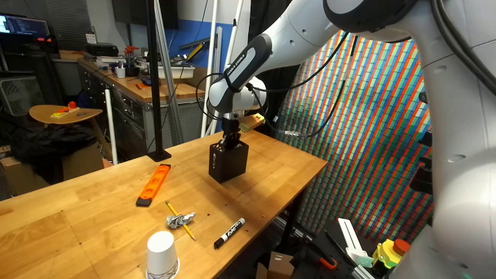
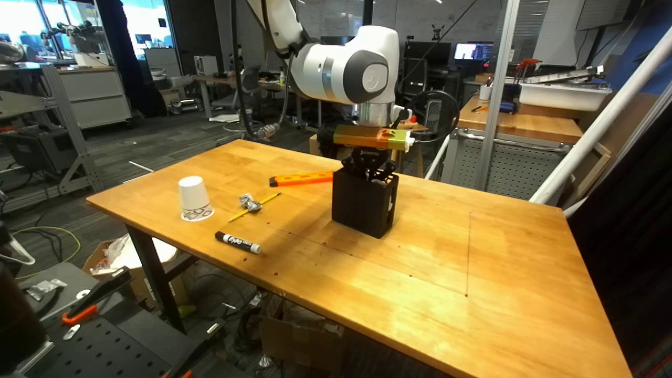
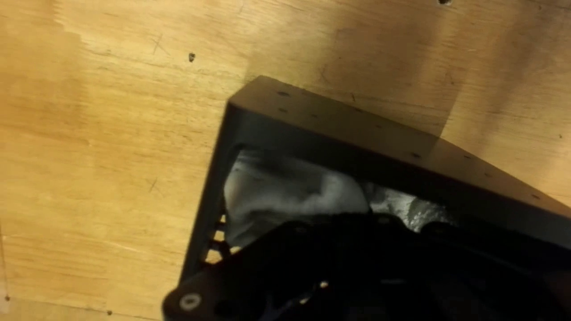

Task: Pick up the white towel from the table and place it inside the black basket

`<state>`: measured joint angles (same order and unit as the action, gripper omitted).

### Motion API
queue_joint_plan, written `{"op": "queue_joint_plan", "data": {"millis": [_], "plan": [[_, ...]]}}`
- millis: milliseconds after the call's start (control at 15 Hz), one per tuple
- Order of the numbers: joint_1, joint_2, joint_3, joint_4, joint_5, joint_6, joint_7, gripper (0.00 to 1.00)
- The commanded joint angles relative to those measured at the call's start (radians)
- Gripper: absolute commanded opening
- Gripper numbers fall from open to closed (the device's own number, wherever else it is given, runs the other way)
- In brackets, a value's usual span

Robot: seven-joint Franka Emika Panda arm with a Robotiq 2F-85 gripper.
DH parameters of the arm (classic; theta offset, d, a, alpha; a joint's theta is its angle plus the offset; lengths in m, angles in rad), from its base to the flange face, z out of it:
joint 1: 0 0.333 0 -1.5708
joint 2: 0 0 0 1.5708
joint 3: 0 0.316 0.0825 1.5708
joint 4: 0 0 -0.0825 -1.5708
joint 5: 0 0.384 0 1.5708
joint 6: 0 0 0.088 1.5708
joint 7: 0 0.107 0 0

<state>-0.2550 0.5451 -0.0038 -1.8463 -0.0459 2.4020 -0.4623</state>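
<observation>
White paper cup (image 1: 160,252) and orange tool (image 1: 154,185) sit lower left in an exterior view, apart from the central black basket (image 1: 228,164); inside it, the white towel (image 3: 285,191) lies beside the clenched end effector (image 1: 231,142), any grip hidden.

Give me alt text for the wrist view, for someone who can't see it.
A rumpled white towel is inside the black basket, seen from above on the wooden table. The dark, shut gripper reaches in from the picture's bottom edge; its fingertips are hidden, so any grip doesn't show. Something shiny and silvery beside the towel is too covered to identify.
</observation>
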Motion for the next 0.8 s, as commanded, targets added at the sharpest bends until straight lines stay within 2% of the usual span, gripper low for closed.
{"op": "queue_joint_plan", "data": {"millis": [0,733], "plan": [[-0.016,-0.048,-0.005,0.011,0.006,-0.017,-0.035,0.02],[-0.019,-0.104,-0.039,-0.009,-0.006,-0.012,-0.035,0.02]]}}
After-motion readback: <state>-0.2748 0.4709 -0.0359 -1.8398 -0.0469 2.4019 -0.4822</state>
